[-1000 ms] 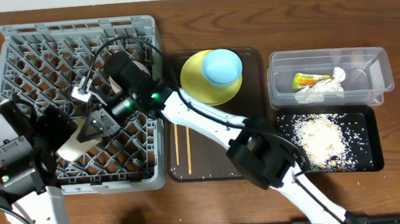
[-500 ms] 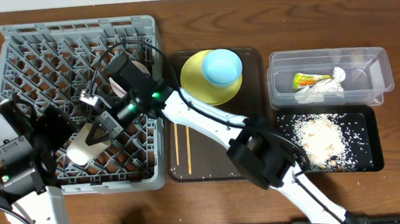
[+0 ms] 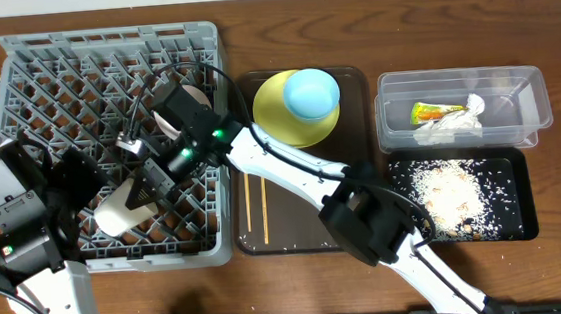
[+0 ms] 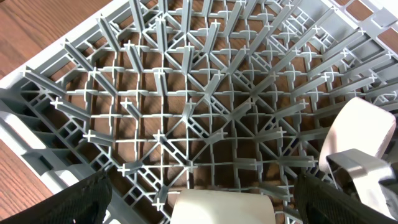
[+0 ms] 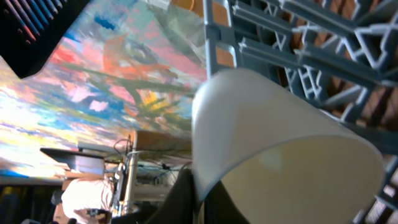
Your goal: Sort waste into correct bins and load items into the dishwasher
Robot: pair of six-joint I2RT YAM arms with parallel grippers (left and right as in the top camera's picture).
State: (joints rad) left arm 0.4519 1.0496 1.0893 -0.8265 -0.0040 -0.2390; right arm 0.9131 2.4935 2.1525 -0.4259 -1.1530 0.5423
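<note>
My right gripper (image 3: pixel 149 190) is shut on the rim of the white cup (image 3: pixel 114 212), holding it on its side low over the front of the grey dish rack (image 3: pixel 32 56). The right wrist view shows one finger inside and one outside the cup (image 5: pixel 273 137) at the gripper (image 5: pixel 200 186). My left gripper (image 3: pixel 80 179) is open above the rack (image 4: pixel 186 106), and the cup (image 4: pixel 217 208) lies below its fingers (image 4: pixel 205 200). A white rounded thing (image 4: pixel 360 130), perhaps the bowl, stands in the rack. The light-blue cup (image 3: pixel 311 92) sits on the yellow plate (image 3: pixel 277 112).
The dark brown serving tray (image 3: pixel 311 230) holds the plate and the chopsticks (image 3: pixel 257 209). The clear tub (image 3: pixel 527 107) holds the tissue (image 3: pixel 463 121) and the wrapper (image 3: pixel 429 112). The black tray (image 3: pixel 520 208) holds rice crumbs (image 3: pixel 454 191).
My right gripper has carried the white cup a little toward the rack's front and lower. The left arm has stayed where it was.
</note>
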